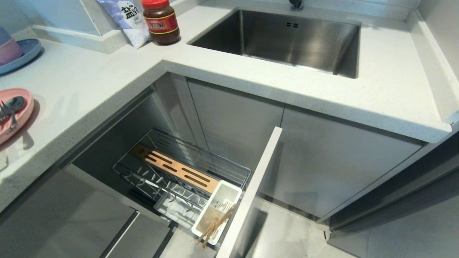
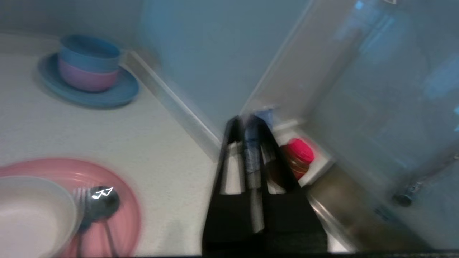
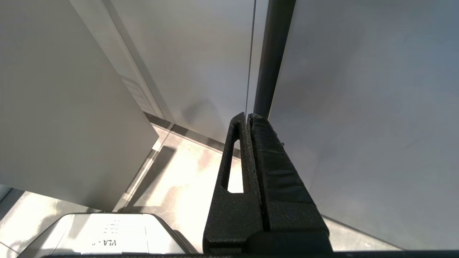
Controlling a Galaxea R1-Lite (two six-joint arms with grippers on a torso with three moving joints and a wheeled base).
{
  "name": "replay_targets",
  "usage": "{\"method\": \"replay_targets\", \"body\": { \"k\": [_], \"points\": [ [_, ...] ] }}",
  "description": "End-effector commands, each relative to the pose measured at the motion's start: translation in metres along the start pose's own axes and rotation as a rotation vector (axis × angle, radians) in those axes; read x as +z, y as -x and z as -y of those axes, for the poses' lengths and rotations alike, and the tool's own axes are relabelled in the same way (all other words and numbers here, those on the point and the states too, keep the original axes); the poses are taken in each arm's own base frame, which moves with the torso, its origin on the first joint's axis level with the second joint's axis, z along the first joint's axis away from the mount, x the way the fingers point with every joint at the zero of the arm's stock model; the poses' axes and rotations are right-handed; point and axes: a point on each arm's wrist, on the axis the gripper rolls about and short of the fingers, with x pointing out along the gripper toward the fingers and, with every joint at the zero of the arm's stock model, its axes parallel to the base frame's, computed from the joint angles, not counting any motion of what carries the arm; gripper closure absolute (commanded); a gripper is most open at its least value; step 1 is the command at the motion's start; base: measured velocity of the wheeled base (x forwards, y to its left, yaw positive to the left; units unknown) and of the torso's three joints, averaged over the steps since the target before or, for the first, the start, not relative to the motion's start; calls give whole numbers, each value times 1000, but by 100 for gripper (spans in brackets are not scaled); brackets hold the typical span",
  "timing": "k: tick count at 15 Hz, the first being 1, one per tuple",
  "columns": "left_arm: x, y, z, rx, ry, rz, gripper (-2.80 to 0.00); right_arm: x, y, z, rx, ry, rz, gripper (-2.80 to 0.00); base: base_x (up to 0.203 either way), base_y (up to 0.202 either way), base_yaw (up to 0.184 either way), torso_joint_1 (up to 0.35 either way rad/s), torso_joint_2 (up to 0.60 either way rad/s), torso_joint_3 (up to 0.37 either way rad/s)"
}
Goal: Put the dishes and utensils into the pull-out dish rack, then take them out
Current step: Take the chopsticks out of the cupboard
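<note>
head: high, looking down on the counter (image 1: 229, 77), sink (image 1: 287, 39) and pulled-out rack (image 1: 186, 172) | left wrist: above the counter, close, facing the wall corner | right wrist: low, facing cabinet fronts (image 3: 358, 107) and floor | shared: pink plate (image 1: 14, 114), red-lidded jar (image 1: 161, 21) in head and left wrist

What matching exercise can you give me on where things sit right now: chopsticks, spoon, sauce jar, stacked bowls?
Things:
1. chopsticks
2. spoon
3. sauce jar
4. stacked bowls

Places:
A. on the blue plate
B. on the counter beside the sink
C. in the white cutlery tray of the pull-out rack
D. on the pink plate, next to the cream bowl

Pairs: 1-C, 2-D, 3-B, 4-A
</note>
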Motion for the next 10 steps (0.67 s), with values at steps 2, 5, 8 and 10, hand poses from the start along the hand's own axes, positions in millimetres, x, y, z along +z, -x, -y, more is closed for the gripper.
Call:
{"method": "replay_targets", "body": {
  "k": [2,5,8,10],
  "points": [
    [4,-7,24,-95,126,-108,0,-1,0,0,1,0,2,0,0,0,0,0,0,0],
    [-16,-12,43,-118,184,-258,0,-1,0,0,1,0,2,0,0,0,0,0,0,0],
    [-66,-14,64,-135,95,-529,0,-1,0,0,1,0,2,0,0,0,0,0,0,0],
    [-103,-15,69,-102,-24,-690,0,-1,0,0,-1,0,2,0,0,0,0,0,0,0]
  ]
}}
